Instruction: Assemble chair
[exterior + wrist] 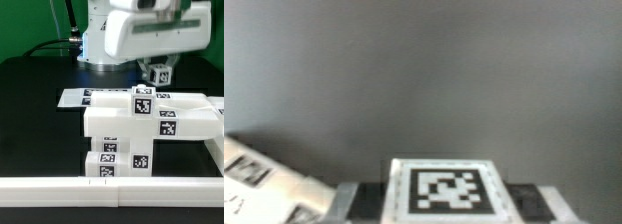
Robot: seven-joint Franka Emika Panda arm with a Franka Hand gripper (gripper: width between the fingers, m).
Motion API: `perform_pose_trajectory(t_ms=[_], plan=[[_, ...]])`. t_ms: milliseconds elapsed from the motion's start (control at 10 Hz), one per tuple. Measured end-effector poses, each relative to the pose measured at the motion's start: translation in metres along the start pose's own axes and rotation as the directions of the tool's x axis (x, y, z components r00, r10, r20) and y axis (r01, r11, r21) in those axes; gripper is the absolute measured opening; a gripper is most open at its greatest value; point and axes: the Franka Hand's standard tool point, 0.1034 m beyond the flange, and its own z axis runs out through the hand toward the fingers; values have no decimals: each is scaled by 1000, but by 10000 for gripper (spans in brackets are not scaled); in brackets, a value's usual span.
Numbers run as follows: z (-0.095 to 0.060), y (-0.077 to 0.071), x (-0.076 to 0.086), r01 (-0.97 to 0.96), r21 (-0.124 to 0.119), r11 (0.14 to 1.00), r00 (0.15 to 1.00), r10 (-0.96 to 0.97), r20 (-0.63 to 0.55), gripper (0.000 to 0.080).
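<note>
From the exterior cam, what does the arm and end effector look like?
The arm is glossy white with rounded, bulky housing. A dark cable runs behind it. The end effector is light grey, carrying a black-and-white square tag; the wrist view shows that tag on a white block between grey fingers.

Exterior view: low, close, facing the chair (135, 130) front-on. Wrist view looks down the claw (446, 190) at the surface (420, 70); shared: tagged part.
</note>
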Motion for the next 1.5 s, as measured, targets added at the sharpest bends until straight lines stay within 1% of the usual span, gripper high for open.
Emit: perform_pose_trajectory(t_ms=[300, 400, 500, 600, 700, 800, 900, 1200, 1300, 1400, 1500], plan=[[2, -1, -2, 0, 1, 1000, 1000, 0, 5, 282], [2, 5, -1, 23, 4, 1000, 1000, -23, 9, 282], [-1, 25, 8, 32, 5, 999, 999, -32, 13, 282], [-6, 41, 15, 42, 14, 999, 999, -43, 22, 282], [-11, 56, 24, 32, 17, 999, 999, -33, 18, 282], [-8, 53, 22, 35, 13, 999, 999, -35, 17, 282], [-6, 51, 21, 37, 14, 999, 999, -38, 20, 282], [-6, 53, 21, 39, 15, 999, 999, -39, 23, 282], [-10, 60, 27, 40, 22, 999, 999, -41, 35, 282], [-19, 72, 41, 32, 26, 999, 999, -33, 42, 282], [-26, 79, 53, 29, 26, 999, 999, -30, 44, 282]])
